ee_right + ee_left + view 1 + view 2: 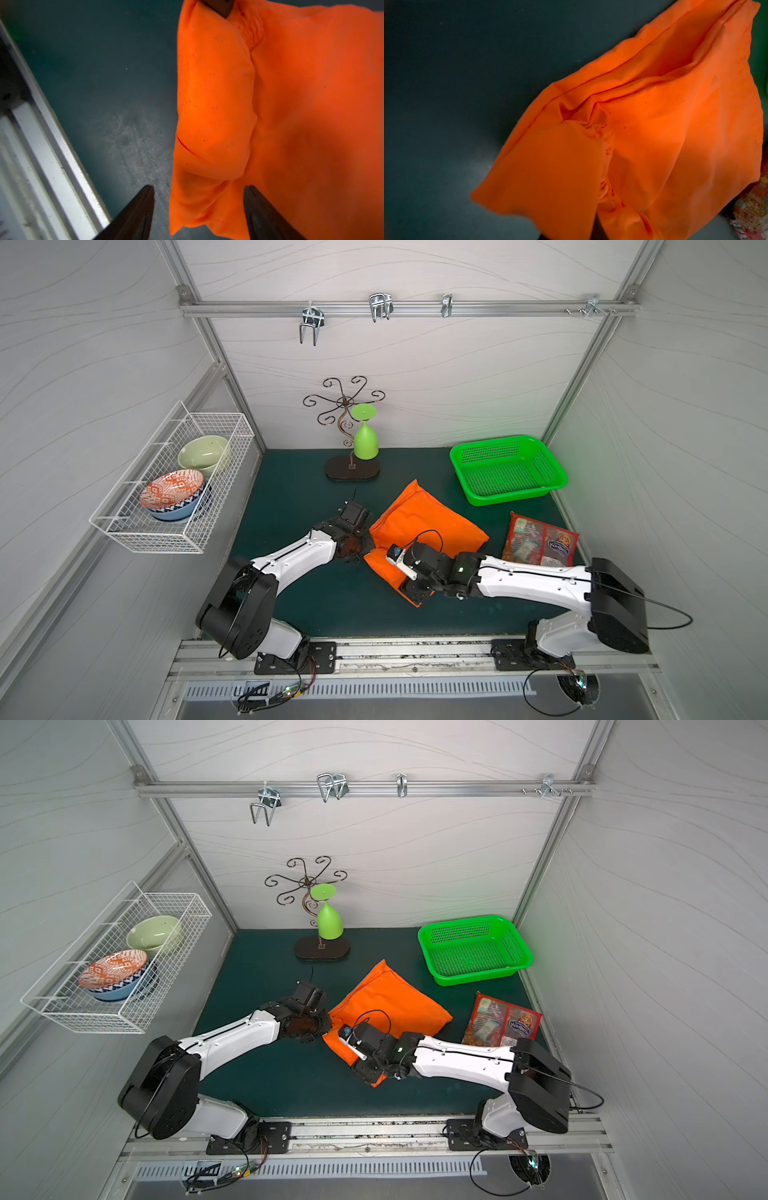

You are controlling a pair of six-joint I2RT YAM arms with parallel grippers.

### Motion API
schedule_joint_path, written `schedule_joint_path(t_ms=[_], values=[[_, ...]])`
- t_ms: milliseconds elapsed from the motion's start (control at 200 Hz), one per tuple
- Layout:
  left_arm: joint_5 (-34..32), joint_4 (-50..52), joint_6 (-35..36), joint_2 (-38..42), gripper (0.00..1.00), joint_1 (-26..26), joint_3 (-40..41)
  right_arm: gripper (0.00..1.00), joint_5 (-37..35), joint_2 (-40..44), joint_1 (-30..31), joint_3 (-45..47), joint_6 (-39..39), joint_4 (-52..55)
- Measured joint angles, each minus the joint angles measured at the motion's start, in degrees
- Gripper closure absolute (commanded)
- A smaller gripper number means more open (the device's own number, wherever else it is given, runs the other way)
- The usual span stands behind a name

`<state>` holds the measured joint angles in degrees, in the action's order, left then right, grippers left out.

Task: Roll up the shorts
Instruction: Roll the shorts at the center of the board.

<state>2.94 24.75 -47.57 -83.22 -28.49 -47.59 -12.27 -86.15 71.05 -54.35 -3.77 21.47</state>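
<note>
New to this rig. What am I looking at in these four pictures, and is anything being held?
Two robot arms, the left arm and the right arm, stand on a rail at the front. Both top views look down on the whole booth from overhead. The other two pictures come from cameras on the arms' wrists. On the dark green mat lie the orange shorts, partly folded, a snack packet, an empty green basket and a metal stand holding an upturned green goblet. The left arm's two fingers are shut, pinching the shorts' folded edge. The right arm's two fingers are open, straddling a corner of the shorts without gripping it.
</note>
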Motion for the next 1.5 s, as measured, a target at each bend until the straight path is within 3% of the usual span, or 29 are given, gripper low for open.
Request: schedule_joint_path(t_ms=[495,555,720,820,860,981,1071,1361,1501], values=[[0.98,3.37,0.22,-1.31,1.00,0.11,-1.46,0.27,-15.96,-17.79,3.80,-9.66,3.10,0.22],[1.09,3.37,0.22,-1.40,1.00,0.15,-1.46,0.36,-16.92,-19.04,3.82,-10.29,2.64,0.46],[2.05,3.41,0.24,-1.66,1.00,0.63,-1.57,0.74,-17.18,-19.58,3.85,-10.43,0.46,0.68],[2.49,4.07,0.33,-2.14,1.00,0.98,-2.38,0.87,-15.50,-19.39,3.82,-10.34,-0.59,0.50],[2.51,4.39,0.48,-2.38,1.00,1.01,-2.89,0.92,-13.77,-19.02,3.39,-10.19,-0.94,0.44],[2.80,5.79,0.92,-2.80,0.65,1.07,-4.37,0.97,-6.01,-16.90,0.44,-9.03,-3.37,-0.11],[2.23,6.71,1.77,-2.80,0.49,1.36,-6.16,0.97,1.31,-14.58,-3.30,-6.95,-5.66,-1.27],[-0.90,9.27,3.56,0.42,0.45,1.88,-8.83,0.95,24.35,-11.78,-14.38,-0.13,-13.70,-9.62],[-0.90,6.62,3.52,7.13,0.39,1.88,-4.44,0.95,34.27,-12.59,-18.84,2.25,-17.90,-14.34]])
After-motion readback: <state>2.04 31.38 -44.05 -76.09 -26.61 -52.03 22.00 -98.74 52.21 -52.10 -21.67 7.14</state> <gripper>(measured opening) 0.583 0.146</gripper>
